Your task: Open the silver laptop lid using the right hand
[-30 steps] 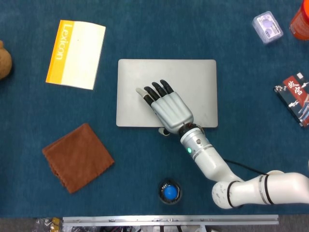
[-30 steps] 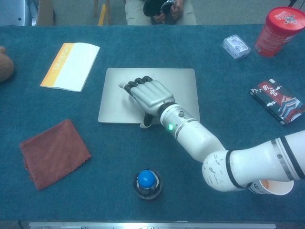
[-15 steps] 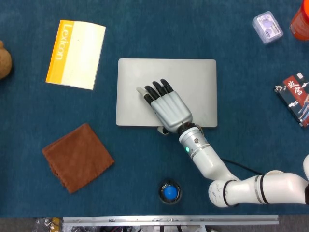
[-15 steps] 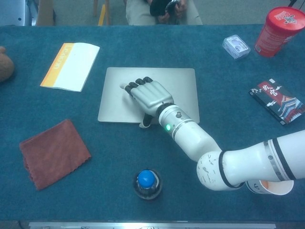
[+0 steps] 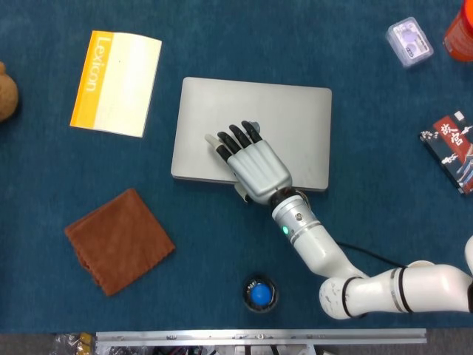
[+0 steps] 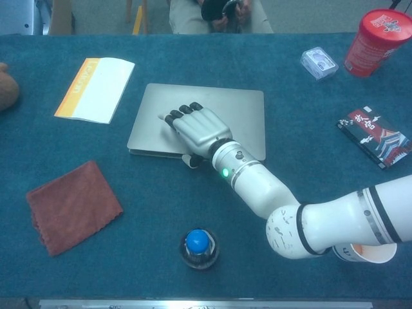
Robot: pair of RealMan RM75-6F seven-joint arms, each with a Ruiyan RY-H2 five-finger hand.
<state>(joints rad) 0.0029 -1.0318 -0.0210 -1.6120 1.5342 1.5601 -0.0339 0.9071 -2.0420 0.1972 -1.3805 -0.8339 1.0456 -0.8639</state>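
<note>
The silver laptop [image 5: 288,118] lies in the middle of the blue table, also seen in the chest view [image 6: 238,116]. My right hand [image 5: 251,163] lies on its lid, fingers spread flat on top and the thumb [image 5: 241,194] hooked under the near edge. In the chest view the right hand [image 6: 196,129] pinches that edge, and the lid's near edge stands slightly raised off the base, with a thin dark gap at the front left corner. My left hand shows in neither view.
A yellow-and-white booklet [image 5: 116,83] lies left of the laptop and a brown cloth [image 5: 118,240] at the near left. A blue-topped round object [image 5: 259,293] sits close to my forearm. At the right are a clear box [image 5: 409,41], a red cup [image 6: 380,42] and a dark red pack [image 5: 451,148].
The lid's near edge has lifted a little from the base, with the right hand's thumb under it. The hand stayed in place.
</note>
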